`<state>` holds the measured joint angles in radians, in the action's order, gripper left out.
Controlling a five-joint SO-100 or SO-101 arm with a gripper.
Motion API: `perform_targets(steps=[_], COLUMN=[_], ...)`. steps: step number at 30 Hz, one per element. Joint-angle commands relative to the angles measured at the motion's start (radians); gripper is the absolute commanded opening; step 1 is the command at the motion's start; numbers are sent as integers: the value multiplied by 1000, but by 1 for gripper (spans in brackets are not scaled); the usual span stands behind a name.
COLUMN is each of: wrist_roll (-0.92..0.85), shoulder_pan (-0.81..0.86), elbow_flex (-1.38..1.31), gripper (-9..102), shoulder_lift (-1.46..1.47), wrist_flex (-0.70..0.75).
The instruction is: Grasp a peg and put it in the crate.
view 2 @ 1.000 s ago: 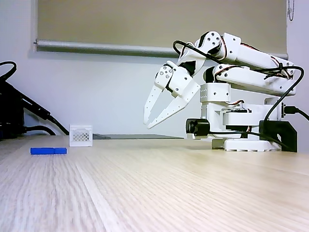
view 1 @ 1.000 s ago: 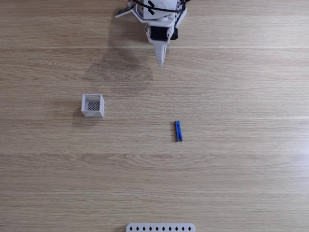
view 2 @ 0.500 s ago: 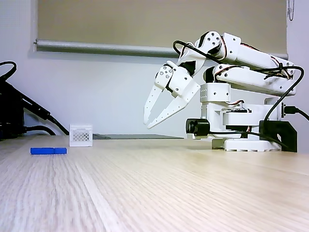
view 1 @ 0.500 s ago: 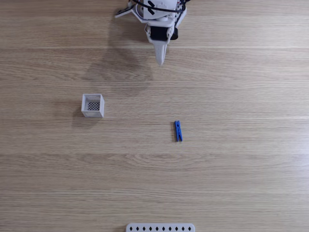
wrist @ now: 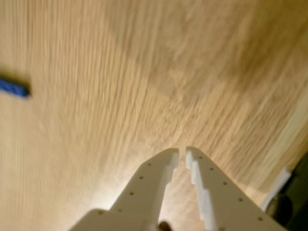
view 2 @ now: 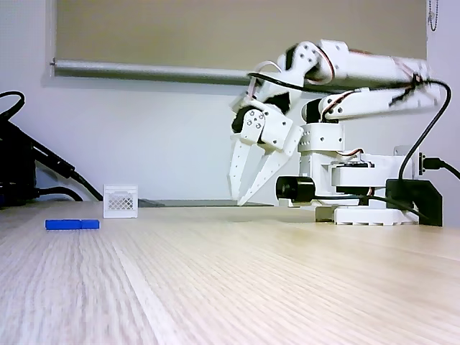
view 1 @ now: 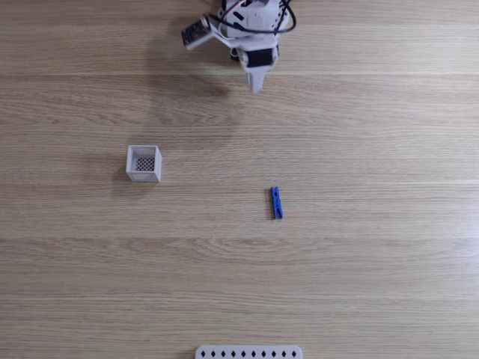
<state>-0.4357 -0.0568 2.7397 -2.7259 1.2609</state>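
Observation:
The blue peg (view 1: 276, 203) lies flat on the wooden table, right of centre in a fixed view from above. It also shows low at the left from the side (view 2: 72, 224) and as a blurred peg (wrist: 13, 88) at the left edge of the wrist view. The white crate (view 1: 144, 163) stands upright to its left, seen small from the side too (view 2: 120, 201). My gripper (view 1: 256, 88) hangs above the table near the arm's base, far from both. It points steeply down (view 2: 238, 199). Its white fingertips (wrist: 173, 156) are almost touching, with nothing between them.
A long white perforated strip (view 1: 248, 351) lies at the table's near edge in the view from above. The arm's base and cables (view 2: 359, 194) stand at the right in the side view. Black cables (view 2: 29, 172) sit at the left edge.
The arm has lifted its upper link and tipped the gripper steeply downward, drawing it slightly back toward the base. Peg and crate have not moved.

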Motion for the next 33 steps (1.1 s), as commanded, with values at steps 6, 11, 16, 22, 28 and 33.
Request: perform_targets(steps=[6, 11, 16, 22, 28, 33], wrist_roll=[-795, -1026, -1078, -1086, -1126, -1178], shoulder_pan=[-2, 2, 2, -8, -8, 2], elbow_flex=[-522, -742, -977, -1192, -1287, -1299], gripper=[0, 0, 0, 0, 5, 21], shoulder_lift=[476, 655, 893, 1181, 1319, 1378], wrist_flex=[-11, -11, -11, -57, -184, -249])
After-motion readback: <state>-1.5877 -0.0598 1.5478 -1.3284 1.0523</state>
